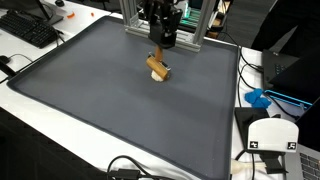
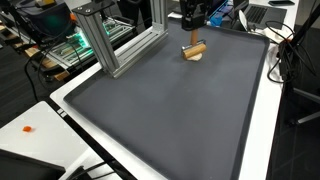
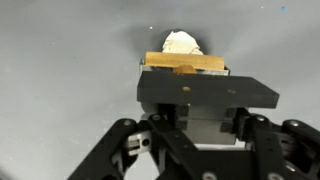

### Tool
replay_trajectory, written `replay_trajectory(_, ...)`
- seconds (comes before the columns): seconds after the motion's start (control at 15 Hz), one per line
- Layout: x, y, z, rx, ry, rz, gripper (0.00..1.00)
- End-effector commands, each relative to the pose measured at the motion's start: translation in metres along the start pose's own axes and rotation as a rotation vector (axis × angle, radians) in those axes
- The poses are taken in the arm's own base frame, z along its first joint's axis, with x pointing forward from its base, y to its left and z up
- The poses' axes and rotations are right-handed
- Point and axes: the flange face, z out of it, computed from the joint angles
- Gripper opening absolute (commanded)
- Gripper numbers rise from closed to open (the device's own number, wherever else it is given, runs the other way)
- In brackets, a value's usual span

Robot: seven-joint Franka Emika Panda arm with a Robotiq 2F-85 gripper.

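A small wooden block (image 3: 185,63) with a cream, fluffy lump (image 3: 181,43) just beyond it lies across the tips of my gripper (image 3: 185,72) in the wrist view. The gripper's body hides the jaws, which look shut on the block. In both exterior views the gripper (image 1: 162,48) (image 2: 192,28) points straight down over the block (image 1: 160,70) (image 2: 194,50), at the far side of the dark grey mat (image 1: 110,110) (image 2: 170,110). I cannot tell whether the block rests on the mat or hangs just above it.
An aluminium frame (image 1: 135,25) (image 2: 105,40) stands at the mat's far edge, close to the gripper. A keyboard (image 1: 28,28), cables, a blue item (image 1: 258,98) and a white device (image 1: 272,135) lie on the white table around the mat.
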Motion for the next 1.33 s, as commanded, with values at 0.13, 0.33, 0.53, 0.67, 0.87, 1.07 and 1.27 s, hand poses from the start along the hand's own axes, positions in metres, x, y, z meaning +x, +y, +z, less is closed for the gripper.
replay_trajectory(0.13, -0.01, -0.008, 0.009, -0.021, -0.04, 0.01, 0.35)
replay_trajectory(0.33, -0.015, -0.01, 0.011, -0.009, -0.073, -0.006, 0.35)
replay_trajectory(0.53, -0.018, -0.013, 0.011, 0.002, -0.099, -0.012, 0.35)
replay_trajectory(0.67, -0.02, -0.013, 0.013, 0.003, -0.117, -0.016, 0.35)
replay_trajectory(0.87, -0.024, -0.014, 0.016, -0.003, -0.148, -0.022, 0.35)
replay_trajectory(1.07, -0.025, -0.015, 0.018, -0.006, -0.15, -0.011, 0.35)
replay_trajectory(1.27, -0.017, -0.014, 0.017, -0.005, -0.107, -0.001, 0.35)
